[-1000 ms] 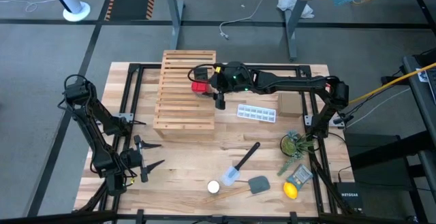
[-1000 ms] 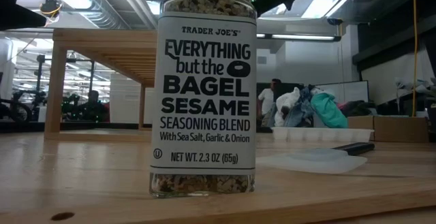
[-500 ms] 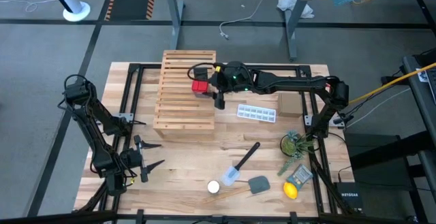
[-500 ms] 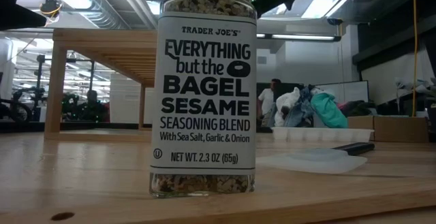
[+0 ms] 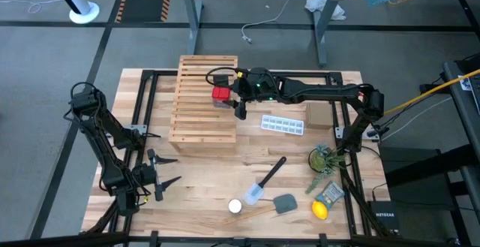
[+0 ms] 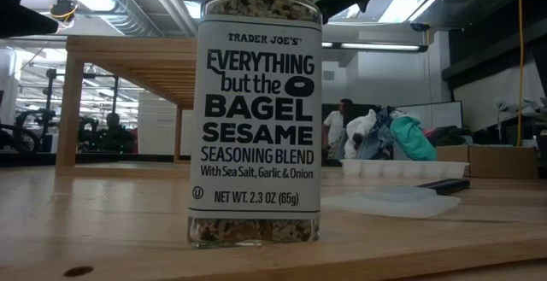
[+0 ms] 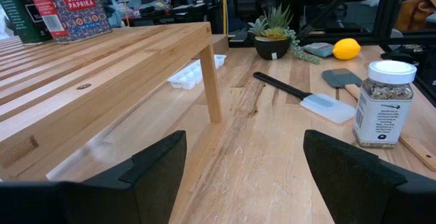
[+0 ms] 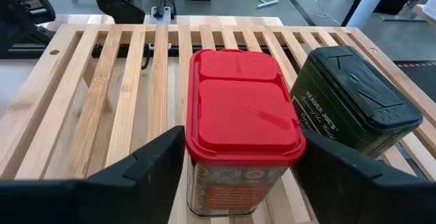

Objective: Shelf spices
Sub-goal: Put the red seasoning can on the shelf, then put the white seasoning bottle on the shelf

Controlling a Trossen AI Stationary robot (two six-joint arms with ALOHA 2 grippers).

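Observation:
The wooden slatted shelf (image 5: 202, 100) stands at the table's far left. On its top, near the right edge, a red-lidded spice tin (image 8: 242, 122) stands upright with a dark tin (image 8: 354, 105) beside it. My right gripper (image 8: 243, 142) reaches over the shelf, with one finger on each side of the red tin (image 5: 220, 94). A clear jar with a white lid (image 5: 235, 206) stands on the table's near side, right in front of the low view (image 6: 256, 110). My left gripper (image 5: 171, 170) waits open at the near left, holding nothing. My right gripper has a finger (image 8: 160, 166) close against each long side of the red tin's lid (image 8: 194, 139), coming level from the table's right. I cannot tell whether the fingers touch it. The tin stands upright on the slats.
A white ice-cube tray (image 5: 283, 124) and a cardboard box (image 5: 319, 113) lie right of the shelf. A spatula (image 5: 266, 181), a grey scraper (image 5: 285, 202), a potted plant (image 5: 324, 159) and a lemon (image 5: 320, 210) lie at the near right.

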